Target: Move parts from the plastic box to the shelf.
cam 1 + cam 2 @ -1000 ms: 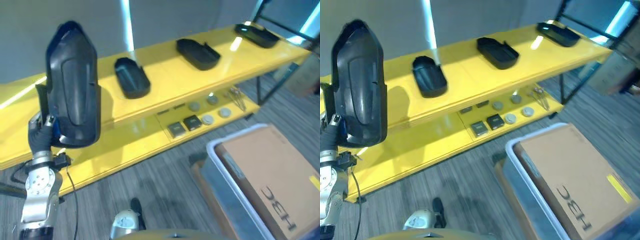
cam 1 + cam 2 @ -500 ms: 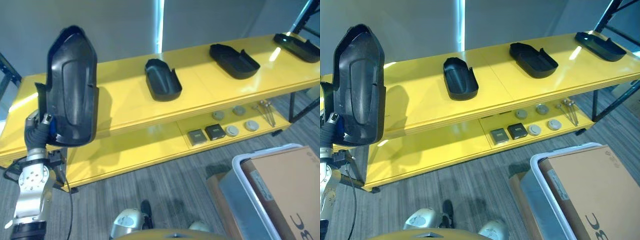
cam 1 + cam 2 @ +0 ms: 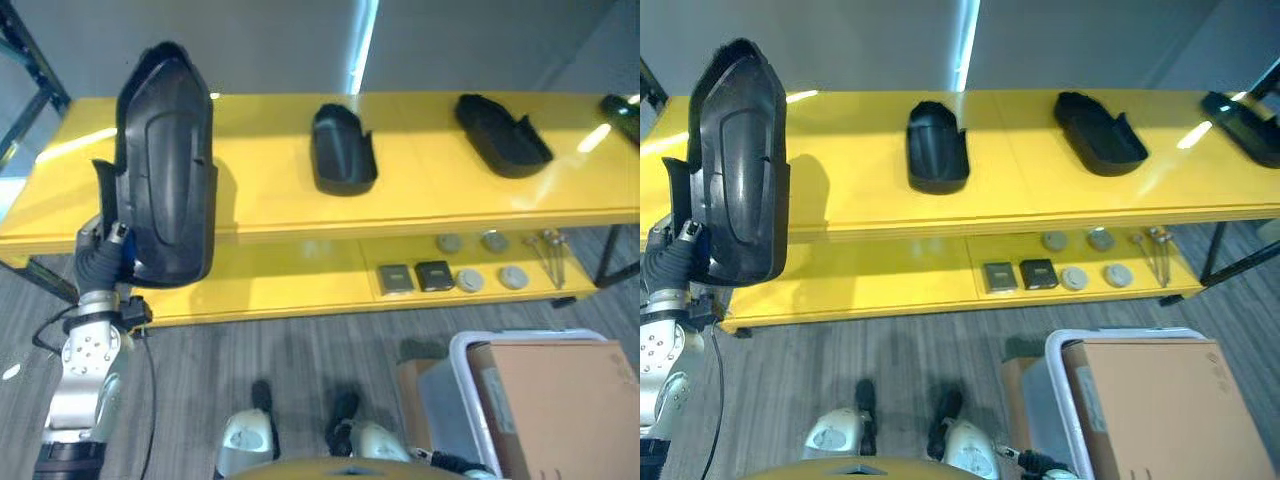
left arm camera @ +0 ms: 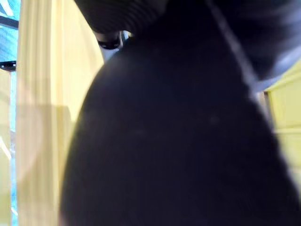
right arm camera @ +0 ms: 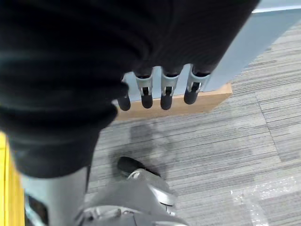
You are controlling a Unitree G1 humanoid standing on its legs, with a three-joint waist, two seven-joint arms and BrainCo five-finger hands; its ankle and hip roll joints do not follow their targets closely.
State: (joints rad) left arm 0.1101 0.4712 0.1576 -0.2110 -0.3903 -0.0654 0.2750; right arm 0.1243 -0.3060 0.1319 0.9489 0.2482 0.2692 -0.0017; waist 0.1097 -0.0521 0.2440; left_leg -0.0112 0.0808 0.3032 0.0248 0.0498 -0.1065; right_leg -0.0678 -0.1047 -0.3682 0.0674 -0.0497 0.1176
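A large black plastic part [image 3: 165,175] stands upright in the air at the left, in front of the left end of the yellow shelf [image 3: 260,205]. My left hand [image 3: 103,262] grips its lower edge from below and behind; the part's dark surface [image 4: 178,141] also shows close up in the left wrist view. Three similar black parts lie on the top board: one in the middle [image 3: 343,150], one further right [image 3: 503,135], one at the far right edge [image 3: 1250,125]. My right hand [image 5: 162,89] hangs by the plastic box [image 3: 462,352], fingers relaxed and holding nothing.
A brown cardboard box [image 3: 555,405] sits in the plastic box at the lower right. The lower shelf board carries two small square pieces [image 3: 414,277], several grey discs [image 3: 470,280] and metal tools [image 3: 548,245]. Grey carpet lies in front of the shelf.
The whole picture has swung, so the shelf now runs level and the plastic box sits lower right. The black part stays upright in my left hand.
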